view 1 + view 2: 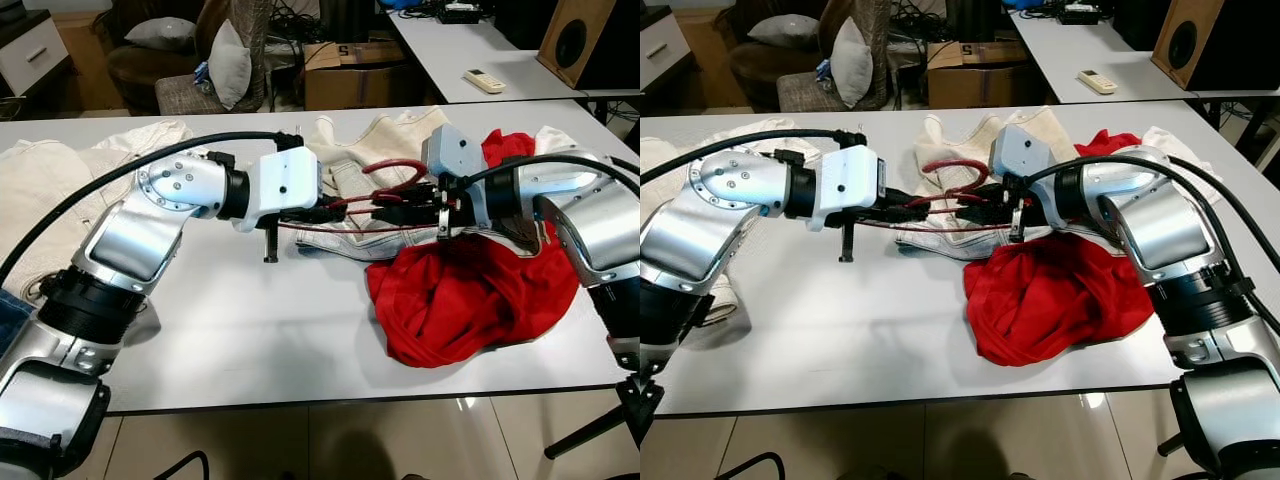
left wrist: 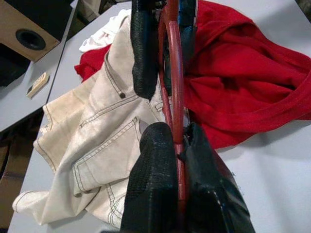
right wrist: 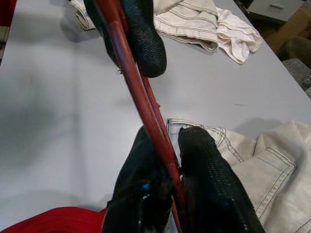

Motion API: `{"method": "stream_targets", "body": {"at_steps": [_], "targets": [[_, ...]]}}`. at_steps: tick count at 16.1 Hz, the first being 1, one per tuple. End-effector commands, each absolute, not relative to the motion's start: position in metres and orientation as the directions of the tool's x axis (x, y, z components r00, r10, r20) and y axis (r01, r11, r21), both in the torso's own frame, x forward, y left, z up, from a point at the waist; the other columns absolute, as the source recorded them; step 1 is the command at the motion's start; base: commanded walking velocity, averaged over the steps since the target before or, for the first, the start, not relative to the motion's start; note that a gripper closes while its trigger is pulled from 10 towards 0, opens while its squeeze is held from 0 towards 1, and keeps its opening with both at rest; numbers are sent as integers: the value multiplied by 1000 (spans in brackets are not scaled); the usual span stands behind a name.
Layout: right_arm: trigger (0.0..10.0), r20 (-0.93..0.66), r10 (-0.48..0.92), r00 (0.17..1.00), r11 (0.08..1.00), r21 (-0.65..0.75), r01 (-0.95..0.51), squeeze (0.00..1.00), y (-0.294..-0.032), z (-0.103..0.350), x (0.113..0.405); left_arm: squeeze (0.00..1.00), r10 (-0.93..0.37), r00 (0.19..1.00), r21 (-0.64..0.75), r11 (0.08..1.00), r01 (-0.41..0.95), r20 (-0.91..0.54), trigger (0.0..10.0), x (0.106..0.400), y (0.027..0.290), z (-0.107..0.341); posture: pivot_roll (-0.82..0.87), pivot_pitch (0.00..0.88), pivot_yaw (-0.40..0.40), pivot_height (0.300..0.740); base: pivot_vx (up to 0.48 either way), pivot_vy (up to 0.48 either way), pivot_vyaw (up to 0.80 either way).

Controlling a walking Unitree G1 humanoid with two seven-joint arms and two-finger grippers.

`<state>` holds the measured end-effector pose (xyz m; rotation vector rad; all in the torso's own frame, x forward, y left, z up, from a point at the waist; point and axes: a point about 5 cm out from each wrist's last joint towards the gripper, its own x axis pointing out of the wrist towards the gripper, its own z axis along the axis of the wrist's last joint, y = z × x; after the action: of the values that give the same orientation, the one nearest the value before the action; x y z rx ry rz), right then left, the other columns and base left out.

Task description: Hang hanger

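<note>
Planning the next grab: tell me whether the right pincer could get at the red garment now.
Probably not yet: the right pincer is shut on the red hanger, which the left pincer also grips. The red garment lies just below it, nothing between.

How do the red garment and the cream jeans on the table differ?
The red garment lies bunched at the table's near edge by the right arm; the cream jeans lie farther back, spread flatter. The jeans show seams and a rivet; the red garment looks plain. The red hanger is held above the jeans. Both rest on the white table.
</note>
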<state>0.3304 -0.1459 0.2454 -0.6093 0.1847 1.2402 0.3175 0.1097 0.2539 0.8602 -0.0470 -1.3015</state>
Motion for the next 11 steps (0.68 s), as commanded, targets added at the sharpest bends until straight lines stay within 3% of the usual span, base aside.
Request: {"method": "stream_targets", "body": {"at_steps": [1, 2, 3, 4, 9, 11], "targets": [[0, -448, 824, 348, 194, -354, -915, 0, -146, 253, 333, 0, -858, 289, 598, -26, 801, -424, 10000, 316, 105, 260, -63, 0, 53, 740, 0, 0, 0], [0, -448, 824, 346, 193, -353, -915, 0, -146, 253, 333, 0, -858, 290, 599, -26, 800, -424, 10000, 316, 105, 260, -63, 0, 53, 740, 0, 0, 0], [0, -448, 826, 343, 189, -352, -917, 0, -146, 253, 333, 129, -858, 281, 581, -25, 814, -430, 10000, 316, 106, 260, -63, 0, 52, 740, 0, 0, 0], [0, -448, 830, 332, 181, -348, -920, 0, -146, 253, 331, 1000, -869, 258, 547, -17, 837, -422, 10000, 315, 109, 261, -63, 0, 52, 740, 0, 0, 0], [0, -446, 831, 333, 190, -336, -923, 0, -151, 251, 327, 1000, -928, 213, 497, 36, 867, -305, 10000, 309, 120, 270, -74, 0, 65, 740, 0, 0, 0], [0, -434, 826, 360, 221, -338, -915, 0, -159, 251, 323, 1000, -956, 233, 420, 140, 897, -180, 10000, 305, 134, 278, -80, 0, 69, 740, 0, 0, 0]]}}
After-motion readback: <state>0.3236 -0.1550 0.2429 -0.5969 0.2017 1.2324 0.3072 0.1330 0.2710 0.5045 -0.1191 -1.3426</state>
